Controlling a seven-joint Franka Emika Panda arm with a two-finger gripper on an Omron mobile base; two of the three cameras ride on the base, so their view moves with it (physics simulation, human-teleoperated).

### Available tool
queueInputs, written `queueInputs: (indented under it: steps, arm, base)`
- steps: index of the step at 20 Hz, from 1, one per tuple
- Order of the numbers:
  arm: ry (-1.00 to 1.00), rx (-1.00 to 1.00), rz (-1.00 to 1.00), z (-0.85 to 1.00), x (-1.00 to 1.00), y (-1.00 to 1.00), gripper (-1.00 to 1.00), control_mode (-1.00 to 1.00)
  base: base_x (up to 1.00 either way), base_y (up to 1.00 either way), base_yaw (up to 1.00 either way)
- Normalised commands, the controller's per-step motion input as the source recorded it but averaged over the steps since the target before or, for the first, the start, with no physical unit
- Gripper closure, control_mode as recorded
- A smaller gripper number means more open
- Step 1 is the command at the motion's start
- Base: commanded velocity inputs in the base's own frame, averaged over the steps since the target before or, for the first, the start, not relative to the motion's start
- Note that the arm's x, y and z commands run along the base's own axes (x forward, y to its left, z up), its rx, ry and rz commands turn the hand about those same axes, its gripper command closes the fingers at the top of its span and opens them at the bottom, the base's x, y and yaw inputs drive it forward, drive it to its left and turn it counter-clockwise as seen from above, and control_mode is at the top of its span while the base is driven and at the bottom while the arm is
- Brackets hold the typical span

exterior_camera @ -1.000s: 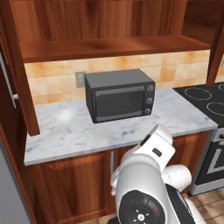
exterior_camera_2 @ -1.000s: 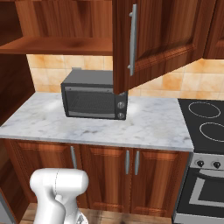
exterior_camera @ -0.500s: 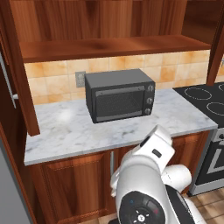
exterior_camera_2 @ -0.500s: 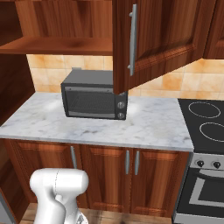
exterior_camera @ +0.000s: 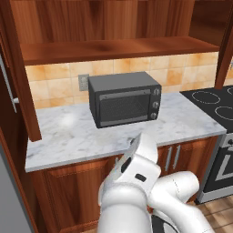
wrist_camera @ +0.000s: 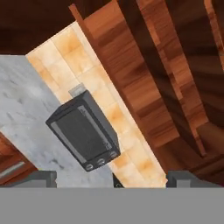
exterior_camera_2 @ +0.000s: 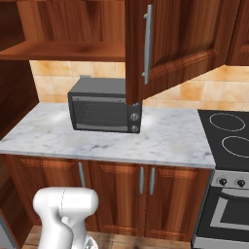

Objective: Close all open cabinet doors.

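The upper cabinet stands open, with its bare shelf [exterior_camera: 113, 48] showing. Its left cabinet door [exterior_camera: 20, 77] is swung out toward me and seen edge-on, a silver bar handle [exterior_camera: 8, 84] beside it. The right cabinet door [exterior_camera_2: 185, 44] also stands out over the counter, its long silver handle [exterior_camera_2: 147, 44] facing me. My arm [exterior_camera: 141, 177] is folded low in front of the counter, well below both doors. In the hand view my gripper [wrist_camera: 113, 180] is open, its fingertips [wrist_camera: 43, 178] wide apart with nothing between them, looking across at the toaster oven and the tiled wall.
A dark grey toaster oven [exterior_camera: 125, 100] sits on the marble counter [exterior_camera: 68, 136] under the shelf. A black stovetop [exterior_camera_2: 228, 138] with an oven below is to the right. Lower doors with short handles [exterior_camera_2: 146, 180] are shut.
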Motion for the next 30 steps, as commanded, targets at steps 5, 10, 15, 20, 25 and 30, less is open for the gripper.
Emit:
queueInputs:
  steps: [5, 10, 15, 20, 25, 30]
  arm:
    - [-0.26, -0.17, 0.17, 0.43, -0.13, 0.39, -1.00, -1.00]
    - [-0.16, -0.10, 0.22, 0.37, -0.02, 0.38, -1.00, -1.00]
    - [-0.10, -0.06, 0.27, 0.26, 0.07, 0.40, -1.00, -1.00]
    - [-0.14, -0.11, 0.29, 0.18, -0.10, 0.41, -1.00, -1.00]
    - [-0.15, -0.09, 0.33, 0.12, -0.21, 0.15, -1.00, -1.00]
    - [-0.16, -0.05, 0.31, 0.13, -0.18, 0.10, -1.00, -1.00]
  base:
    - [0.00, 0.00, 0.00]
    - [0.00, 0.00, 0.00]
    - [0.00, 0.00, 0.00]
    - [0.00, 0.00, 0.00]
    - [0.00, 0.00, 0.00]
    - [0.00, 0.00, 0.00]
